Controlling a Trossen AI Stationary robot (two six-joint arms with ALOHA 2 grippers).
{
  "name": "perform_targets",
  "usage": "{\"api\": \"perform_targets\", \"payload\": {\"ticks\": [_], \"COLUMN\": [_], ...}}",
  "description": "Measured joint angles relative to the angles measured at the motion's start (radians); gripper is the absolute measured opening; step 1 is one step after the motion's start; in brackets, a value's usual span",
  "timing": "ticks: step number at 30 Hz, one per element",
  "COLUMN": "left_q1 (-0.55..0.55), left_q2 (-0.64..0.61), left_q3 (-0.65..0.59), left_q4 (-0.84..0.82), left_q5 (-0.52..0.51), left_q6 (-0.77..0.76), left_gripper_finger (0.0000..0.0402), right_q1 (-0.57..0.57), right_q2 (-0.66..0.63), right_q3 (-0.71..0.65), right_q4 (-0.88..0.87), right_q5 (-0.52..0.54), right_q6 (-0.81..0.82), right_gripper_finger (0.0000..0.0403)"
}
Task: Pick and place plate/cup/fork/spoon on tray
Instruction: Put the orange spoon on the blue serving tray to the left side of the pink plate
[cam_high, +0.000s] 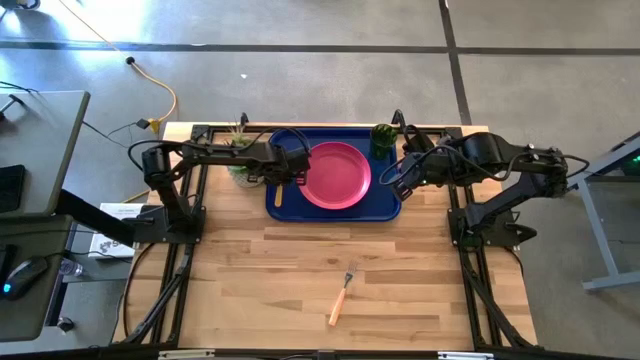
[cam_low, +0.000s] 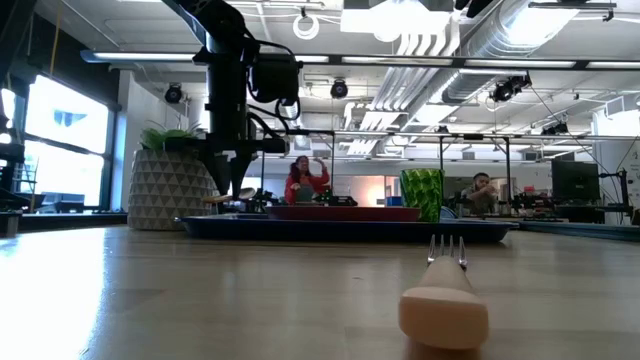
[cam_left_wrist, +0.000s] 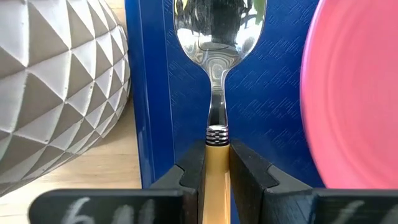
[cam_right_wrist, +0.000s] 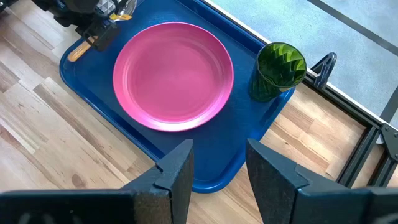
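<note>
The dark blue tray (cam_high: 283, 203) lies at the table's far middle. The pink-red plate (cam_high: 337, 175) lies flat in it, and the green cup (cam_high: 383, 138) stands upright in its far right corner. My left gripper (cam_high: 297, 167) stands over the tray's left strip, shut on the orange-handled spoon (cam_left_wrist: 217, 37). My right gripper (cam_right_wrist: 217, 168) is open and empty, above the tray's right edge. The orange-handled fork (cam_high: 342, 295) lies flat on the bare wood near the front middle. My left gripper pinches the spoon's orange handle (cam_left_wrist: 216, 163) between its two fingers, just behind the ribbed metal collar. The fingers (cam_left_wrist: 250, 177) point down from above and lie across the handle. The spoon lies level over the tray's left strip; whether it touches the tray floor I cannot tell.
A white faceted plant pot (cam_high: 238, 150) stands just left of the tray, close beside my left gripper; it also shows in the left wrist view (cam_left_wrist: 56, 81). Bare wood stretches from the tray to the front edge around the fork. People sit in the room beyond the table.
</note>
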Motion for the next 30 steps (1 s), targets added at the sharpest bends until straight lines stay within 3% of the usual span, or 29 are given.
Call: {"api": "perform_targets", "payload": {"ticks": [16,30], "left_q1": [-0.024,-0.078], "left_q2": [0.0,0.059], "left_q3": [0.066,0.079], "left_q4": [-0.018,0.002], "left_q5": [-0.076,-0.044], "left_q6": [0.002,-0.124], "left_gripper_finger": [0.0042,0.0042], "right_q1": [0.0,0.0], "right_q2": [0.0,0.0], "right_q3": [0.0,0.0], "right_q4": [0.0,0.0], "right_q5": [0.024,0.018], "right_q6": [-0.003,-0.042], "right_gripper_finger": [0.0138,0.0138]}}
